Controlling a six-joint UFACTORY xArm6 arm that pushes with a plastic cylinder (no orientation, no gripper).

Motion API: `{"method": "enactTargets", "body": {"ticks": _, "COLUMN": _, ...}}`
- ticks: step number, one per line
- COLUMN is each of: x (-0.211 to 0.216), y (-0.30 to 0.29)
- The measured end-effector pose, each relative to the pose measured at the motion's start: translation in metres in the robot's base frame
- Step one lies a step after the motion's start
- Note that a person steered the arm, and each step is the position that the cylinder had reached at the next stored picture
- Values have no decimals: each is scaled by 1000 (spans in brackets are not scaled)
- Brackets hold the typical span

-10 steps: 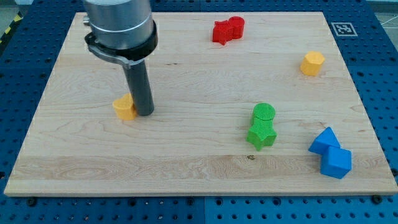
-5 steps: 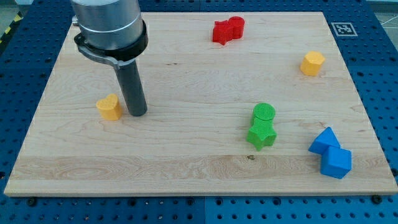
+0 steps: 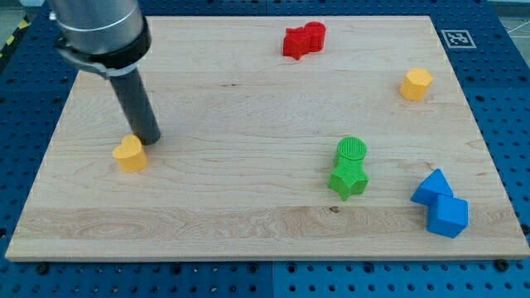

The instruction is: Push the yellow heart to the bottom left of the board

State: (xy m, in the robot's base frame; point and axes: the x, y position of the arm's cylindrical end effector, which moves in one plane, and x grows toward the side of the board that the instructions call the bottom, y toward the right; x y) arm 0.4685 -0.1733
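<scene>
Camera view shows the wooden board (image 3: 248, 215) sitting on a blue pegboard table (image 3: 505, 99); my tip (image 3: 147, 140) is down on the wood in the left part of the board, right at the upper-right edge of the yellow heart (image 3: 129, 154), looks like it's touching or as good as touching, hard to call from this angle; no gripper on this rig, just the straight dark rod, so nothing to spread or pinch, it's only pressing sideways against stuff; the heart sits toward the view's left, roughly halfway down the board, with bare wood between it and the bottom left corner; everything else is well away from it; two red blocks (image 3: 304, 40) are pushed together near the view's top, shapes too lumpy to name for sure; a yellow hexagon-ish block (image 3: 416, 84) sits alone at the upper right; a green cylinder (image 3: 351, 149) is touching a green star (image 3: 348, 179) just below it, right of centre; two blue blocks (image 3: 441, 203) are jammed together near the bottom right corner, the lower one looking like a cube.
</scene>
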Motion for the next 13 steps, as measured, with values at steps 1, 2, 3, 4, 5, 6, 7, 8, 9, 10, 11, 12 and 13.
{"method": "enactTargets", "body": {"ticks": 1, "x": 12, "y": -17}}
{"method": "enactTargets", "body": {"ticks": 2, "x": 23, "y": -34}}
{"method": "enactTargets", "body": {"ticks": 3, "x": 35, "y": -50}}
{"method": "enactTargets", "body": {"ticks": 4, "x": 46, "y": -64}}
{"method": "enactTargets", "body": {"ticks": 5, "x": 26, "y": -61}}
{"method": "enactTargets", "body": {"ticks": 6, "x": 8, "y": -18}}
{"method": "enactTargets", "body": {"ticks": 7, "x": 16, "y": 1}}
{"method": "enactTargets", "body": {"ticks": 8, "x": 34, "y": 0}}
{"method": "enactTargets", "body": {"ticks": 9, "x": 49, "y": -10}}
{"method": "enactTargets", "body": {"ticks": 10, "x": 51, "y": -25}}
{"method": "enactTargets", "body": {"ticks": 11, "x": 51, "y": -39}}
{"method": "enactTargets", "body": {"ticks": 12, "x": 52, "y": -51}}
{"method": "enactTargets", "body": {"ticks": 13, "x": 56, "y": -61}}
